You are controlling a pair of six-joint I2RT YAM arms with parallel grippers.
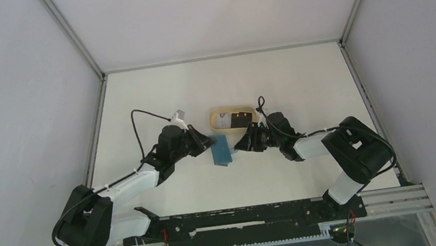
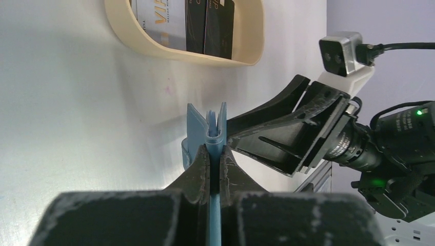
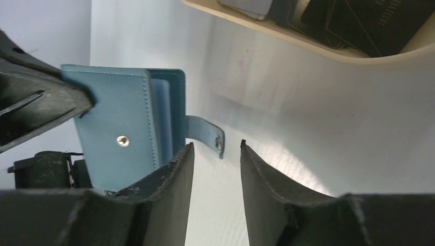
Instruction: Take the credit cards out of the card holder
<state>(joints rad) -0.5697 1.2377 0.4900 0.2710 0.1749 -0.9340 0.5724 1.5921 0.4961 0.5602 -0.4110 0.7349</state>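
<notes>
From above, the teal card holder (image 1: pixel 222 151) is held above the white tabletop (image 1: pixel 298 82) between the two arms, just in front of a tan oval tray (image 1: pixel 214 118). The left gripper (image 1: pixel 210 143) meets its left edge and the right gripper (image 1: pixel 237 146) is just beside its right edge. Credit cards (image 1: pixel 234 120) lie in the tray; at this size they look like one pale card and one dark one, though the count is hard to make out.

In the left wrist view, the left gripper (image 2: pixel 214 152) has its jaws pressed together on the card holder (image 2: pixel 197 128), pinching it edge-on. The lighter blue inner leaves fan out slightly beyond the tips. To the right, the right gripper (image 2: pixel 241 134) reaches in close to the holder. Farther off, the tray (image 2: pixel 149 47) holds the credit cards (image 2: pixel 218 28): black ones next to a pale one with orange lettering.

In the right wrist view, the right gripper (image 3: pixel 216 145) has its jaws spread with the end of the holder's snap tab between them. The card holder (image 3: pixel 113 115) is left of the gap, its cover with a metal snap stud facing the camera. Its snap tab (image 3: pixel 205 134) hangs loose between the jaws. The left gripper (image 3: pixel 36 107) clamps the holder's far corner. The tray (image 3: pixel 318 47) runs along the top with dark credit cards (image 3: pixel 359 20) inside.
</notes>
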